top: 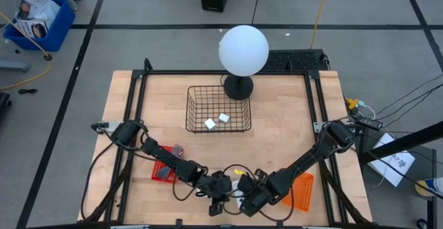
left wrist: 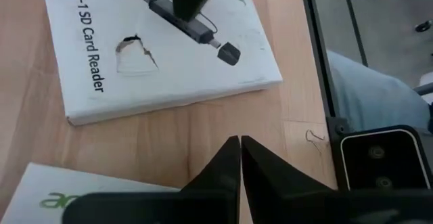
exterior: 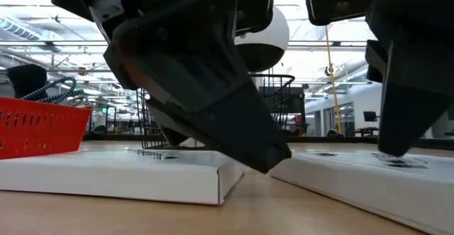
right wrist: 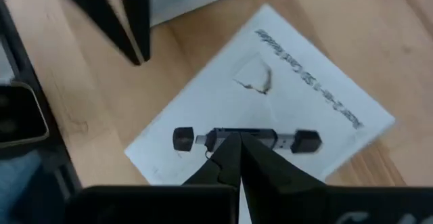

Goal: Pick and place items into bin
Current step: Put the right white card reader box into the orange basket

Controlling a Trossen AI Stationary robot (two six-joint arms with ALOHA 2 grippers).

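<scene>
Two flat white card-reader boxes lie on the wood at the table's near edge: one (right wrist: 284,102) under my right gripper (right wrist: 237,143), the other (exterior: 120,171) to its left. My left gripper (left wrist: 240,146) is shut and hangs over the bare wood between the two boxes, touching nothing. My right gripper is shut too. The wire bin (top: 218,109) stands mid-table with two tiny white blocks (top: 210,124) on its floor. My right gripper sets its shut fingertips (exterior: 394,150) on the top face of the right-hand box, at the printed card reader (right wrist: 223,135). The fingers slant down onto it from above. The box lies flat on the table.
A white globe lamp (top: 243,49) stands just behind the bin. A red tray (top: 164,170) sits by the left arm and an orange one (top: 302,187) by the right arm. Black frame rails (top: 315,118) run along the table's sides. A person's trouser leg (left wrist: 365,95) shows beyond the near edge.
</scene>
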